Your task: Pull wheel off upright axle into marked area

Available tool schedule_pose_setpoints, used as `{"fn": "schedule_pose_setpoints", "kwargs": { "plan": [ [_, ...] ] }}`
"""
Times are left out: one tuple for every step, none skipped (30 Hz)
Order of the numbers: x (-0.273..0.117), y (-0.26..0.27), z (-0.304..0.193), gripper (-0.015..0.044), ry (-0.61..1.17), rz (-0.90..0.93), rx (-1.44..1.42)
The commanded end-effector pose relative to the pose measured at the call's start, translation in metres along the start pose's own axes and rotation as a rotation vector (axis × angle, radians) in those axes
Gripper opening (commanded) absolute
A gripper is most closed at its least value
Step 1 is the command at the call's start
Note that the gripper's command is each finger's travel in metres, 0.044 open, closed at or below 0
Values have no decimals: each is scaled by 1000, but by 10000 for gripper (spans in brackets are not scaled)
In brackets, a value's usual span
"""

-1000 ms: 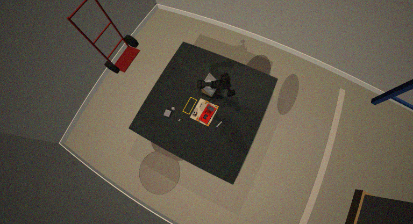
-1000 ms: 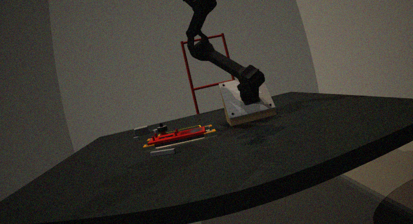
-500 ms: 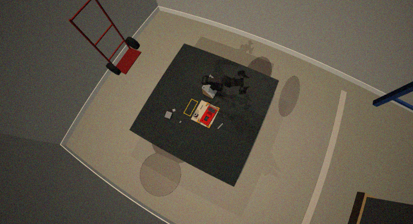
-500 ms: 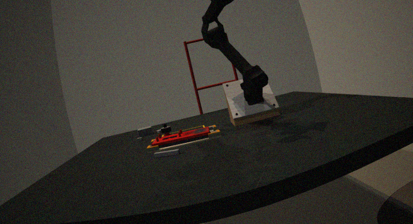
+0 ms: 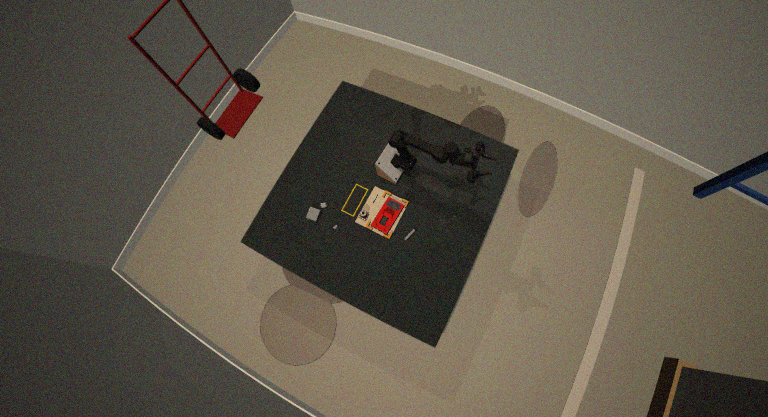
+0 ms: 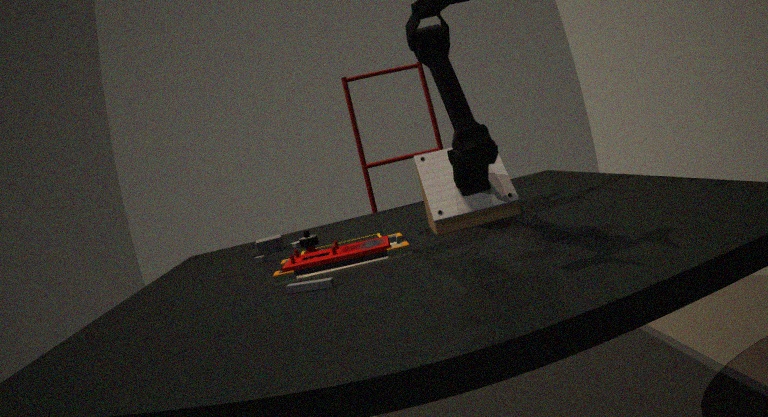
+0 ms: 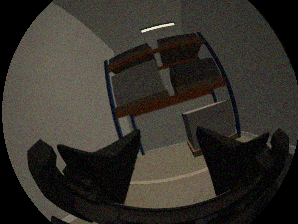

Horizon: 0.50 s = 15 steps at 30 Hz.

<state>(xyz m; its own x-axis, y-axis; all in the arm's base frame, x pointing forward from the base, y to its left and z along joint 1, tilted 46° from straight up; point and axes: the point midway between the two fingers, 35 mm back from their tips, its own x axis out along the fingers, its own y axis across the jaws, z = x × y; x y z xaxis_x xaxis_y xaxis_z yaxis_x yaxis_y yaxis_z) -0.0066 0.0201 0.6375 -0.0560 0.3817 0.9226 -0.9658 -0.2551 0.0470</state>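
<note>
The wheel point(image 5: 363, 214) point(image 6: 307, 241) is a small dark round piece at one end of the cream board point(image 5: 371, 206). A dark stub, seemingly the upright axle, shows at its top in the exterior view. The marked area is a yellow outline point(image 5: 349, 197) on the dark table, just beside the board and bare inside. My gripper point(image 5: 493, 166) point(image 7: 169, 132) is open, with nothing between its fingers. It is raised and stretched out to the right of the arm's base in the top view, away from the wheel. It is out of view in the exterior view.
A red panel point(image 5: 378, 225) point(image 6: 370, 246) lies on the board. A grey bar point(image 5: 409, 234) point(image 6: 309, 284) and a grey square block point(image 5: 313, 213) lie on either side. The arm stands on a white-topped wedge point(image 5: 384, 165) point(image 6: 436, 191). A red hand truck point(image 5: 238, 113) stands off the table.
</note>
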Motion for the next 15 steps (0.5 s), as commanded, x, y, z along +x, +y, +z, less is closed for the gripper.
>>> {"fn": "schedule_pose_setpoints", "kwargs": {
  "plan": [
    [10,-12,-38,300,107,-44,-83],
    [13,-18,-51,300,140,-70,-104],
    [15,-25,-63,300,174,-95,-127],
    [17,-31,-74,300,207,-109,-152],
    [19,-36,-84,300,239,-120,-178],
    [20,-42,-94,300,272,-131,-203],
    [21,-48,-104,300,305,-143,-227],
    [22,-55,-114,300,338,-155,-250],
    [22,-62,-124,300,371,-168,-273],
    [22,-69,-133,300,404,-180,-295],
    [21,-78,-143,300,440,-196,-320],
    [20,-87,-153,300,478,-212,-344],
    [19,-97,-163,300,515,-229,-367],
    [16,-107,-172,300,553,-246,-389],
    [14,-118,-181,300,591,-264,-411]
  ]
}}
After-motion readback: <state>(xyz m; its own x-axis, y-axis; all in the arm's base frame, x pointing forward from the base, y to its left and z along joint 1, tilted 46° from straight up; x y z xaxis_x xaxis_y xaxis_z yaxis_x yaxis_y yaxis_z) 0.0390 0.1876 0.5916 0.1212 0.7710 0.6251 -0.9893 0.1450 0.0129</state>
